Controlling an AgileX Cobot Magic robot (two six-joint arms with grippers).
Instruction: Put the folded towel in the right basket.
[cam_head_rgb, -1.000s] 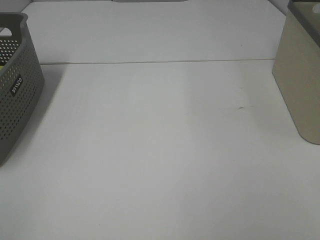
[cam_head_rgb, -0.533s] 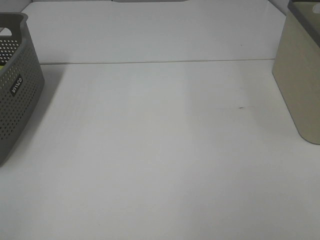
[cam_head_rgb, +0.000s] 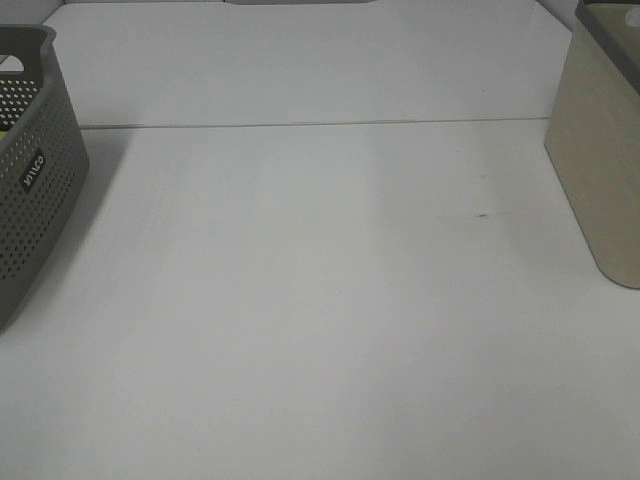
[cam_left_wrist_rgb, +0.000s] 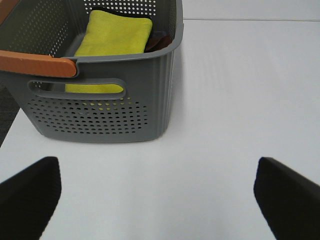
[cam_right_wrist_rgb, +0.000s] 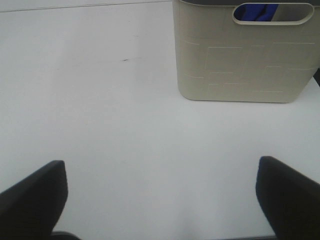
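Note:
A folded yellow towel lies inside the grey perforated basket, which stands at the table's left edge. The beige basket stands at the right edge; in the right wrist view something blue shows through its handle slot. My left gripper is open and empty over bare table, short of the grey basket. My right gripper is open and empty over bare table, short of the beige basket. Neither gripper shows in the high view.
A dark folded item lies beside the yellow towel in the grey basket. An orange-brown handle crosses the grey basket's near rim. The white table has a seam line across the back.

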